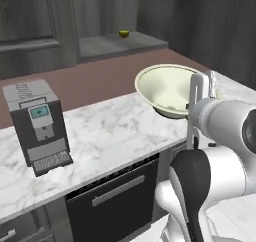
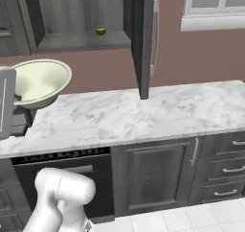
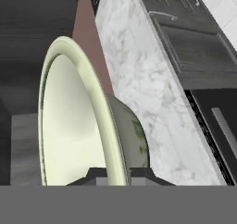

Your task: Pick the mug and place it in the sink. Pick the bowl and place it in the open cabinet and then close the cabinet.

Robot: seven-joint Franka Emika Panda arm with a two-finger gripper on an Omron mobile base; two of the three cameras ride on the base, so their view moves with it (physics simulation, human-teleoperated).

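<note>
The gripper (image 3: 115, 174) is pinching the rim of the bowl (image 3: 76, 121), its two dark finger tips closed tight on either side of the thin cream edge, one inside the bowl and one against the dark greenish outside. In the hand view the bowl is standing on edge straight ahead of the jaws, its hollow facing one way and its dark base bulging the other.

From the left base view the bowl (image 1: 167, 88) is hanging tilted well above the marble counter (image 1: 110, 136), directly beyond the white hand. From the right base view the bowl (image 2: 38, 82) is leaning with its opening turned up.

Farther out past the jaws, the cabinet (image 2: 81, 20) is standing open above the counter, its door (image 2: 143, 39) swung out edge-on with a long silver bar handle (image 2: 154, 37). A small yellow-green object (image 2: 100, 31) is sitting on the cabinet shelf. Well off to the side of the jaws, a coffee machine (image 1: 39, 126) is sitting on the counter, and a dark dishwasher front (image 1: 115, 196) is showing below.
</note>
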